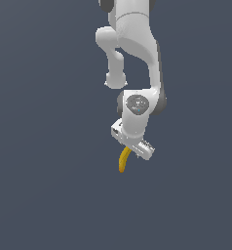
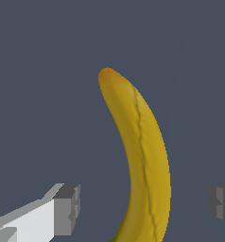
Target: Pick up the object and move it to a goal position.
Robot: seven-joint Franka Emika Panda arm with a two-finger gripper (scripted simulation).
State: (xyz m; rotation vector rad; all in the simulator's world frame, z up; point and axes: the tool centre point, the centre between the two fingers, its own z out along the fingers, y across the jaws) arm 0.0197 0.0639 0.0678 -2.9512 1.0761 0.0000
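Note:
The yellow banana [image 1: 123, 161] lies on the dark grey ground, partly hidden under my hand in the exterior view. In the wrist view the banana [image 2: 145, 156] runs lengthwise between my two fingers, its orange-tinted end pointing away and its greenish stem end cut off at the picture's edge. My gripper [image 2: 145, 207] is open wide and straddles the banana. One finger [image 2: 67, 208] and the other finger [image 2: 223, 204] each stand apart from the fruit with a gap. In the exterior view the gripper [image 1: 131, 152] sits tilted just over the banana, its fingertips hidden by the white hand.
The ground [image 1: 49, 185] is a plain dark grey surface with no other objects or edges in view. The white arm [image 1: 137, 44] reaches down from the top of the exterior view.

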